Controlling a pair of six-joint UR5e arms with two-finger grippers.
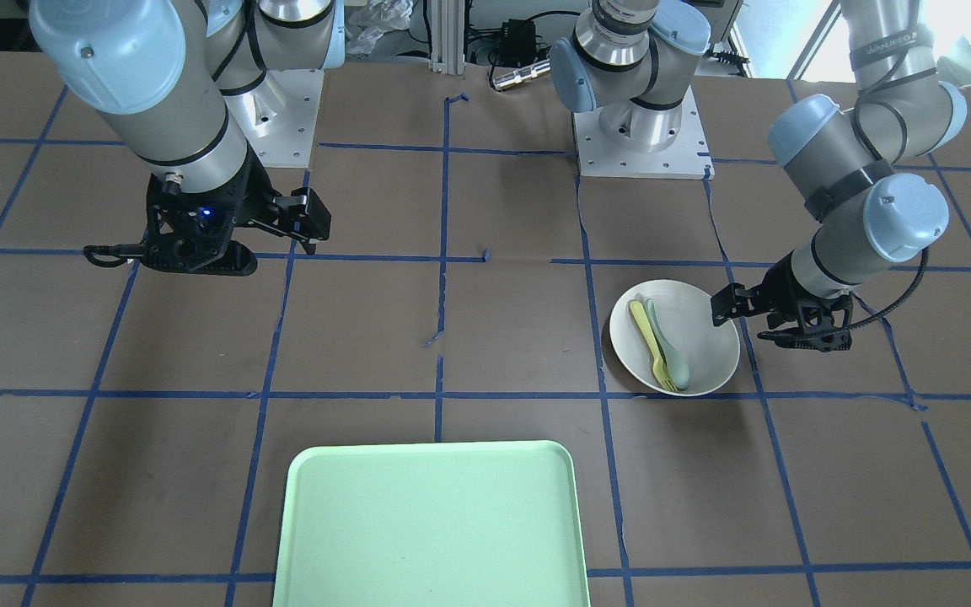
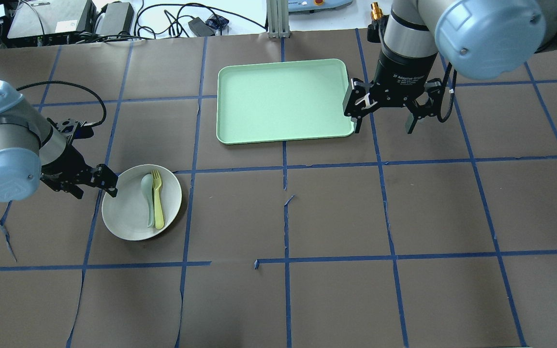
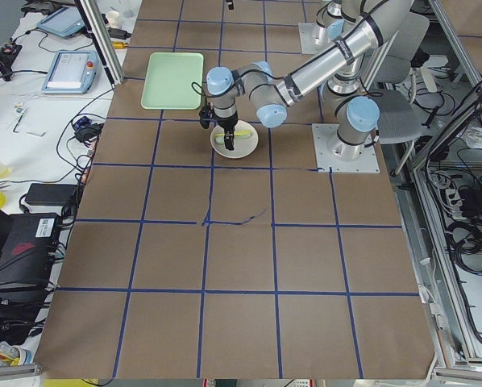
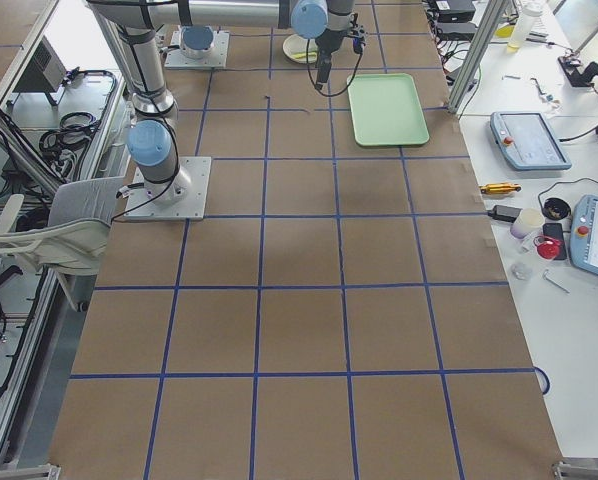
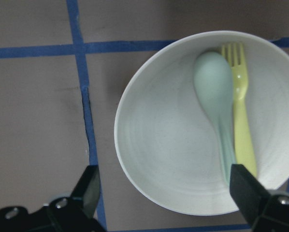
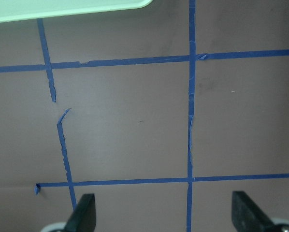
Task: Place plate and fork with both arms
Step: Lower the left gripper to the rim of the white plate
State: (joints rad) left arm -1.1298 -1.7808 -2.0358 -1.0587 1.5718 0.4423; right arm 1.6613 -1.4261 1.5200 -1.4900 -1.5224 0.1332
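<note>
The off-white plate [image 2: 126, 215] sits on the brown table at the robot's left, also seen in the front view [image 1: 709, 337] and the left wrist view [image 5: 159, 145]. The pale-yellow fork [image 2: 157, 203] lies in it beside a grey-green spoon [image 2: 149, 193]; the fork also shows in the front view [image 1: 650, 341] and the left wrist view [image 5: 241, 116]. My left gripper [image 2: 94, 187] is open and empty, just at the plate's outer rim, and it shows in the front view [image 1: 751, 324]. My right gripper [image 2: 383, 124] is open and empty, beside the tray's right edge.
The mint-green tray [image 2: 283, 101] lies flat at the table's far middle; it also shows in the front view [image 1: 431, 523] and its edge shows in the right wrist view [image 6: 62, 7]. Blue tape lines grid the brown table. Cables and boxes lie beyond the far edge.
</note>
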